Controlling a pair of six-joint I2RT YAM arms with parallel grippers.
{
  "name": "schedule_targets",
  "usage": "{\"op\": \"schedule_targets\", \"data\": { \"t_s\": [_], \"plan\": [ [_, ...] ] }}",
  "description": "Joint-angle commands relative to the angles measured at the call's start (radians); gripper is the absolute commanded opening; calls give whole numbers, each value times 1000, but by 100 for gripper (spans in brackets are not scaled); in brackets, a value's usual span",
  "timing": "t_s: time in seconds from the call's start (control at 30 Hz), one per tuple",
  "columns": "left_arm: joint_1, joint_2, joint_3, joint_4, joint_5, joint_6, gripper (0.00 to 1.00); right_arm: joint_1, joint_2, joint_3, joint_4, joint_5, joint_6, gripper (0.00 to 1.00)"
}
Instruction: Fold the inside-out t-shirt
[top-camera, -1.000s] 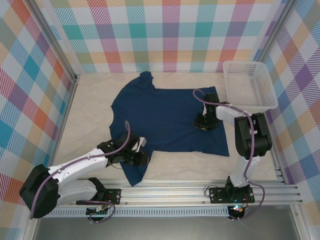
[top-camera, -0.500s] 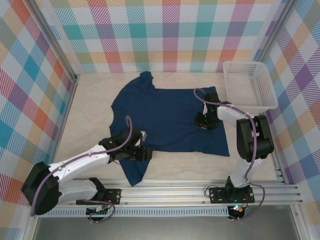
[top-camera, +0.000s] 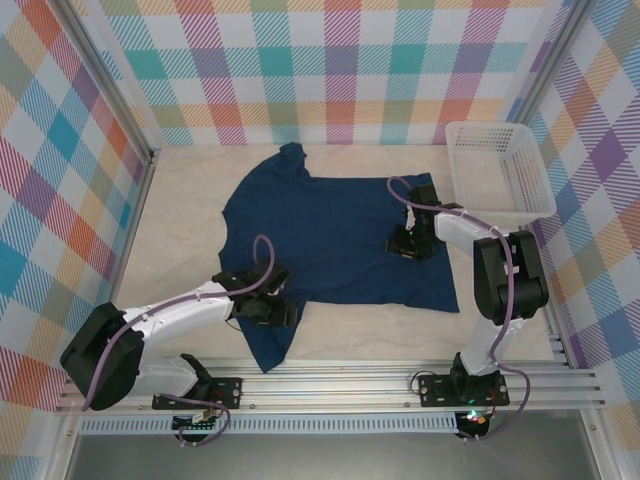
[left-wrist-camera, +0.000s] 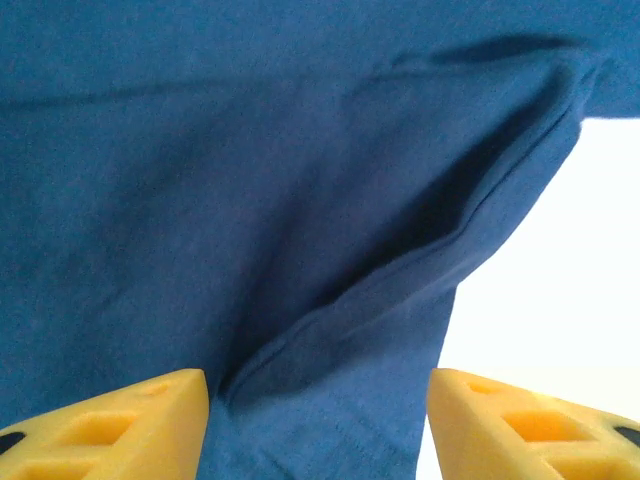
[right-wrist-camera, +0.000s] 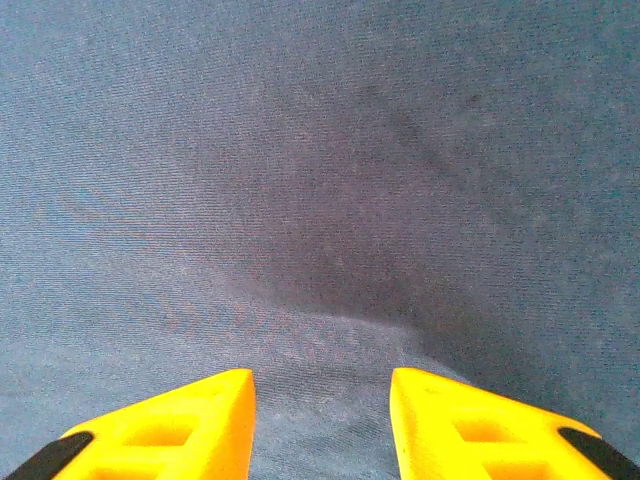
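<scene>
Plaid walls (top-camera: 330, 70) on three sides, pale desk (top-camera: 175, 230) below.

- Left: left arm (top-camera: 170, 320) reaches low across the desk to the near-left corner of the inside-out t-shirt (top-camera: 330, 235). Left jaws stand released, well apart. In the wrist view the yellow fingers (left-wrist-camera: 120, 420) sit either side of a soft raised fold (left-wrist-camera: 400, 270) in the cloth, with nothing pinched. Bright bare desk shows just right of that fold.
- Centre: t-shirt lies spread mostly flat, dark navy, in the middle of the desk. A narrow flap (top-camera: 265, 345) runs from its near-left corner toward the near edge, and a small lobe (top-camera: 291, 153) pokes out at the far side.
- Right: right arm (top-camera: 500, 270) bends inward over the shirt's right part. Right jaws are down on the cloth, parted and gripping nothing. In the wrist view the yellow fingers (right-wrist-camera: 170, 420) flank a slight pucker in the fabric.
- Far right: white basket (top-camera: 497, 126) in the corner, just beside the shirt's far-right edge.
</scene>
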Motion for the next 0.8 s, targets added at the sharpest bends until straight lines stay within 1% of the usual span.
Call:
{"op": "schedule_targets", "data": {
  "t_s": [0.0,0.1,0.17,0.27,0.4,0.5,0.6,0.77],
  "plan": [
    [0,-31,-29,-69,38,-38,59,6,-2,-16,-12,-8,-14,40],
    [-1,-40,-48,-54,72,-36,59,6,3,-17,-4,-13,-12,40],
    [-1,-19,-46,-27,93,-20,59,7,11,-13,-5,-18,-12,40],
    [-1,21,-40,22,134,-13,56,8,11,-13,-6,-20,-12,40],
    [-10,40,-24,36,134,-1,49,8,-1,-22,-8,-7,-17,40],
    [-13,43,-15,26,110,13,48,8,0,-25,-5,-11,-15,40],
    [-12,40,-14,34,102,25,42,7,3,-27,0,-14,-13,40],
    [-17,44,-19,58,97,52,23,8,3,-25,3,-18,-12,40]
  ]
}}
